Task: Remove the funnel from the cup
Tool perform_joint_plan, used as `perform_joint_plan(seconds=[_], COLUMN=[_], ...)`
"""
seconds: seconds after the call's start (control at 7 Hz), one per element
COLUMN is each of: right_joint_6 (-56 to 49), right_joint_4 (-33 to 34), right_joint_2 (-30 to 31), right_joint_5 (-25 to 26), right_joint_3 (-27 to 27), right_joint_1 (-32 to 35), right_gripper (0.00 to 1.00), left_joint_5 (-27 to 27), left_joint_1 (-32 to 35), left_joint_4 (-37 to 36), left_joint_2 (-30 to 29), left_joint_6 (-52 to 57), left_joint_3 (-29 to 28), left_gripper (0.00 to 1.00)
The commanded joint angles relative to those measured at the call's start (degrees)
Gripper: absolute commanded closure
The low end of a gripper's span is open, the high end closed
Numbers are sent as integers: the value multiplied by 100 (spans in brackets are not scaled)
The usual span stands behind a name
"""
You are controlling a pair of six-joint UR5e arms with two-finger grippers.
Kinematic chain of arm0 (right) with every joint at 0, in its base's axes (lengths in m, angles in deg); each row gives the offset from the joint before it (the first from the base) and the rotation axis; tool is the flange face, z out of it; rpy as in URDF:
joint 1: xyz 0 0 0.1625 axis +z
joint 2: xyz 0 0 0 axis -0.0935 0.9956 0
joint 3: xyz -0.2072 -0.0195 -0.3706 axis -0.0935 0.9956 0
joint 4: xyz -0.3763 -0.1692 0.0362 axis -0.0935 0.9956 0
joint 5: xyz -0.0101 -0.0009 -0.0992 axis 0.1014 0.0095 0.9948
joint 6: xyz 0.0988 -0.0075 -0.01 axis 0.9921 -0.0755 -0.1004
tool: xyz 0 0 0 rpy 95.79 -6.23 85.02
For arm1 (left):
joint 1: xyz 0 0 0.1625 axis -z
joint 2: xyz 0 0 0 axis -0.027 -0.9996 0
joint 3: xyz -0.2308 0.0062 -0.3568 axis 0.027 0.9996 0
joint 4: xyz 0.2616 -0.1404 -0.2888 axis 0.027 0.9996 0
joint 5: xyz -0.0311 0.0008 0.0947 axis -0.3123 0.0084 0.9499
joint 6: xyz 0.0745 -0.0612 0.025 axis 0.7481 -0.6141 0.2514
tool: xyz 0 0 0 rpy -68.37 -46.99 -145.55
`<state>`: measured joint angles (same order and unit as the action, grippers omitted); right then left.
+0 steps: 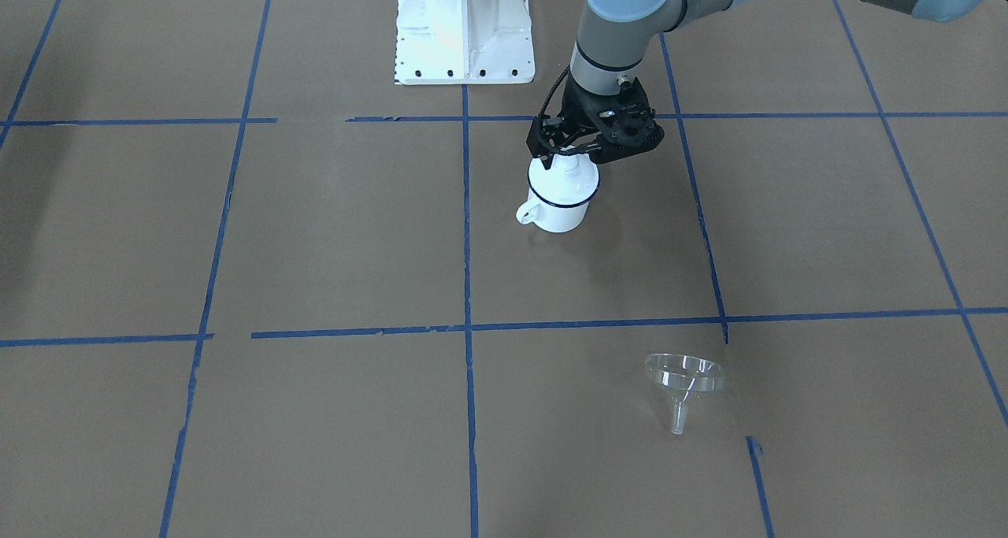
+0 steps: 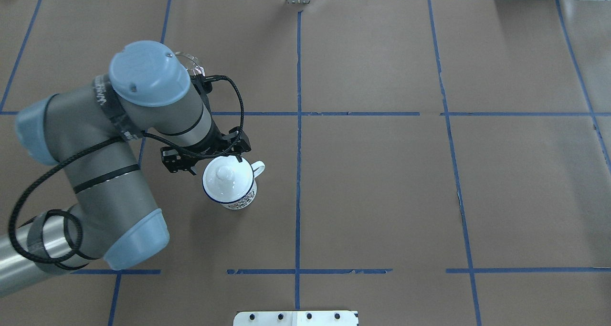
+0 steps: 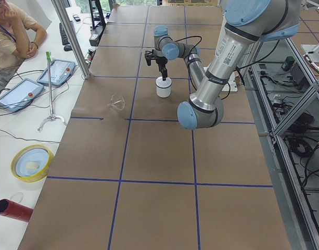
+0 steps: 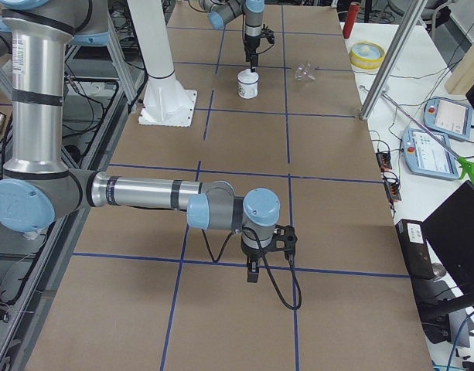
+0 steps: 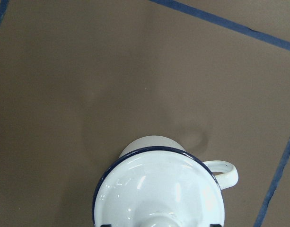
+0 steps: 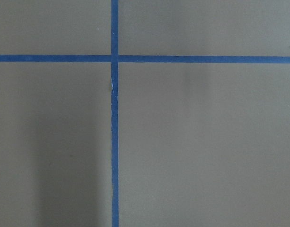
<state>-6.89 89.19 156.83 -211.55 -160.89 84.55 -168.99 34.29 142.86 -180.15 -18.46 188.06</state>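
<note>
The clear funnel [image 1: 685, 376] lies on its side on the brown table, spout toward the operators' side, far from the cup. In the overhead view only its rim [image 2: 190, 61] shows behind the left arm. The cup [image 1: 561, 199] is a white mug with a blue rim, and a white knobbed lid [image 2: 224, 174] sits on it. My left gripper [image 1: 565, 158] hovers just above the lid knob, open, with one finger on each side of the knob. The left wrist view shows the cup [image 5: 159, 189] straight below. My right gripper [image 4: 252, 270] points down at bare table far from both; it is open.
The robot's white base plate [image 1: 465, 26] stands behind the cup. Blue tape lines [image 2: 298, 125] grid the table. A yellow bowl [image 3: 32, 162] and a red cylinder [image 3: 11, 210] lie off the table's end, near a seated operator [image 3: 11, 31].
</note>
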Motion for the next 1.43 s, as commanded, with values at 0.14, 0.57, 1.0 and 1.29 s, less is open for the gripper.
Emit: perform_joint_plan(seconds=[0.14, 0.57, 1.0, 1.29], right_joint_6=[0, 0, 0, 0], right_joint_4=[0, 0, 0, 0], right_joint_2=[0, 0, 0, 0], right_joint_5=[0, 0, 0, 0], right_joint_3=[0, 0, 0, 0], right_joint_1=[0, 0, 0, 0], right_gripper=[0, 0, 0, 0], left_joint_5=[-366, -1554, -1460, -1423], left_joint_1=[1613, 4082, 5719, 6584], left_joint_4=[-23, -5, -23, -14], left_joint_2=[1044, 2240, 2708, 3101], left_joint_6=[2852, 6693, 9639, 9615], left_joint_3=[924, 51, -1823, -2441], left_gripper=[0, 0, 0, 0])
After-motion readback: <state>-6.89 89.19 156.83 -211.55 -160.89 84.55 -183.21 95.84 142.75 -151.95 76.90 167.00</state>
